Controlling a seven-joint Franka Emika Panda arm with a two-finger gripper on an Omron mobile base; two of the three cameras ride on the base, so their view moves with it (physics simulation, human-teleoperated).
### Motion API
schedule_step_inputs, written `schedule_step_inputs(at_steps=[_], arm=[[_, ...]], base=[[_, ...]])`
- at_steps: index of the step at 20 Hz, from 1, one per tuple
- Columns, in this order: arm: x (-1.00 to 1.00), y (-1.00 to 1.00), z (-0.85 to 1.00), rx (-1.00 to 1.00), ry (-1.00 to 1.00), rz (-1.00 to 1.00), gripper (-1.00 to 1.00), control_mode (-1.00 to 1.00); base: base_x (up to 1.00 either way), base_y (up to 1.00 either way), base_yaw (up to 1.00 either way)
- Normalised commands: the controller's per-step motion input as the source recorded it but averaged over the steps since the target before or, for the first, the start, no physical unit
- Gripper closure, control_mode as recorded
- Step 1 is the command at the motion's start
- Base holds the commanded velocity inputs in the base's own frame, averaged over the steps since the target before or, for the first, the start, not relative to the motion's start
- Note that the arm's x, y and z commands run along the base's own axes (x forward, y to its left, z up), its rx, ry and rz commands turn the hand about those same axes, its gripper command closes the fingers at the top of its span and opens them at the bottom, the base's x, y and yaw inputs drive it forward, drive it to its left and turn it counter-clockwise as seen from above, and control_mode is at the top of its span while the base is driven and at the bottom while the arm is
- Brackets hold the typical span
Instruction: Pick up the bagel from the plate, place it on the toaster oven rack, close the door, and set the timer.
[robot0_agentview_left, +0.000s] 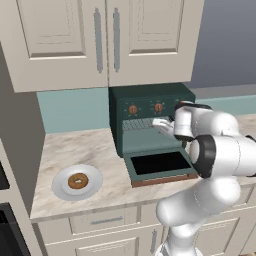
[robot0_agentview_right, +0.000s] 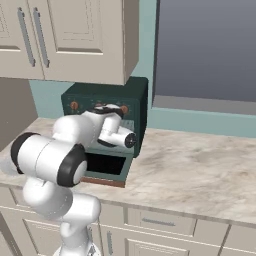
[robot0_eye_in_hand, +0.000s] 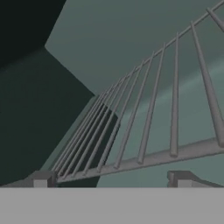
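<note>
The bagel (robot0_agentview_left: 78, 181) lies in the middle of the plate (robot0_agentview_left: 61, 189) on the counter, left of the toaster oven (robot0_agentview_left: 150, 97). The door (robot0_agentview_left: 160, 164) hangs open and flat, its copper handle (robot0_agentview_left: 165, 179) towards the counter's front. My gripper (robot0_agentview_left: 159, 124) reaches into the oven mouth above the door, far from the bagel. Up close, the toaster oven rack (robot0_eye_in_hand: 144, 122) runs as thin grey wires just ahead of my gripper (robot0_eye_in_hand: 111, 179). The fingertips (robot0_eye_in_hand: 41, 178) stand wide apart, open, with nothing between them.
Three copper knobs (robot0_agentview_left: 132, 109) (robot0_agentview_left: 158, 107) sit on the oven's front panel above the opening. Cream wall cabinets (robot0_agentview_left: 100, 40) hang over the oven. A tall side panel (robot0_agentview_left: 20, 150) bounds the counter's left end. Marble counter (robot0_agentview_right: 200, 170) stretches right of the oven.
</note>
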Motion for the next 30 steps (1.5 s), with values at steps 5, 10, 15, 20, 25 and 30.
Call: schedule_step_inputs(at_steps=[5, 10, 15, 20, 25, 30], arm=[[0.31, 0.0, -0.1, 0.0, 0.0, 0.0, -1.0, -1.0], [0.31, 0.0, -0.06, 0.01, 0.0, 0.0, -1.0, -1.0], [0.32, 0.0, -0.04, 0.03, 0.0, 0.0, -1.0, -1.0], [0.44, 0.01, -0.02, 0.04, 0.0, 0.0, -1.0, -1.0], [0.38, 0.0, -0.09, 0.03, 0.0, 0.0, 1.0, -1.0], [-0.03, -0.01, -0.09, 0.0, 0.01, 0.0, 1.0, -1.0]], base=[[0.0, 0.0, 0.0], [0.0, 0.0, 0.0], [0.0, 0.0, 0.0], [0.0, 0.0, 0.0], [0.0, 0.0, 0.0], [0.0, 0.0, 0.0]])
